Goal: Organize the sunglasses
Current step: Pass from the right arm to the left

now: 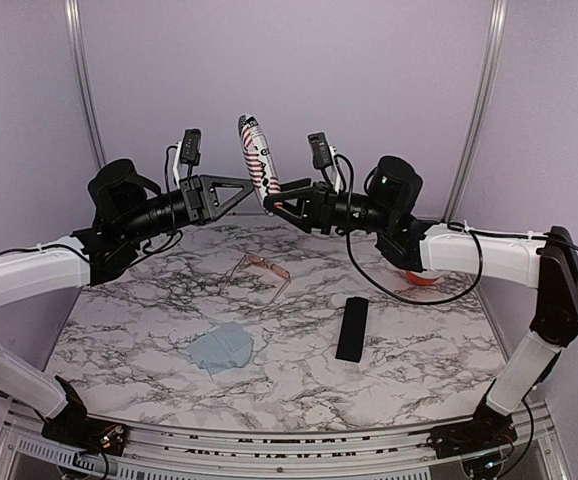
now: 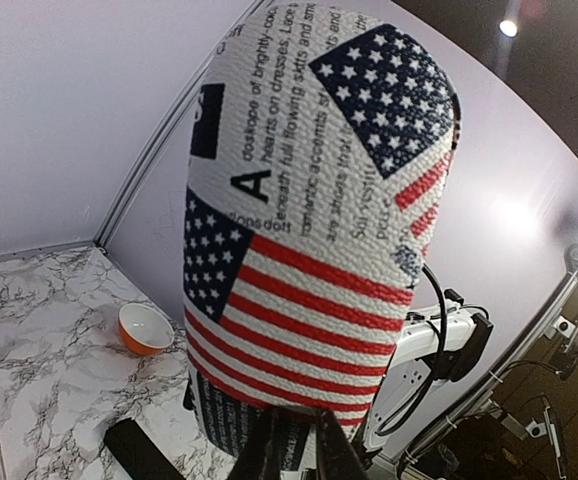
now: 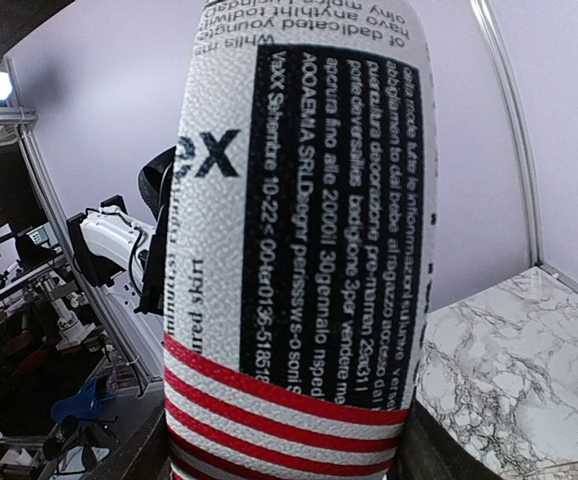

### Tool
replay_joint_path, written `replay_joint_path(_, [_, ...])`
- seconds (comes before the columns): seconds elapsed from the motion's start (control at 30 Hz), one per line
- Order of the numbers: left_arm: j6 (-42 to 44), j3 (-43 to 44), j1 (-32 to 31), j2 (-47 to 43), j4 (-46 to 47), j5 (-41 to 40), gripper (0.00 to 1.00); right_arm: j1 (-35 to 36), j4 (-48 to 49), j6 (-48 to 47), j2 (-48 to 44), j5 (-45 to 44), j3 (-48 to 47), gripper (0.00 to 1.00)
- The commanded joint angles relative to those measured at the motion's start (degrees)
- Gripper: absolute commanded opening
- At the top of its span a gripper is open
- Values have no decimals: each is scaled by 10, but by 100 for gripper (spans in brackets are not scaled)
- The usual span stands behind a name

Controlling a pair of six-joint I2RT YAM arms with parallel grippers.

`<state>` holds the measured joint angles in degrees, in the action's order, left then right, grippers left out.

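The right arm holds the stars-and-stripes case [image 1: 256, 150] aloft at far centre. The left gripper [image 1: 255, 187] is close to its lower edge and the right gripper [image 1: 273, 206] clamps its body. Below, the wire-framed sunglasses [image 1: 259, 270] lie on the marble table [image 1: 419, 360]. A pale-blue cloth [image 1: 224, 348] lies nearer, left of the black oblong case [image 1: 352, 328].

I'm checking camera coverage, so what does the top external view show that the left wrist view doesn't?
Only the top external view: the wire-framed sunglasses in full on the marble, and a pale bluish cloth nearer the front. Only the left wrist view: the case's stars, stripes and printed text close up, plus lab equipment beyond the enclosure. Both: the patterned case held aloft, the black case, the orange bowl and the marble table.
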<state>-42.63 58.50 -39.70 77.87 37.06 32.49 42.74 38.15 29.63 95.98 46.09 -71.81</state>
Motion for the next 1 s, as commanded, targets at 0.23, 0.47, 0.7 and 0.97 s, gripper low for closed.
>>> replay_joint_path(0.23, [8, -14, -14, -16, 33, 16, 59, 14, -35, -10, -8, -10, -9, 23])
replay_joint_path(0.47, [22, -22, -13, -27, 33, 7, 92, 16, -16, 18, -2, 4, -9, 20])
replay_joint_path(0.7, [49, -20, -14, -17, 21, -35, 96, 16, 18, 55, 2, 40, -5, 19])
replay_joint_path(0.97, [53, -5, -14, 0, 21, -56, 84, 18, 42, 74, 7, 70, 0, 19])
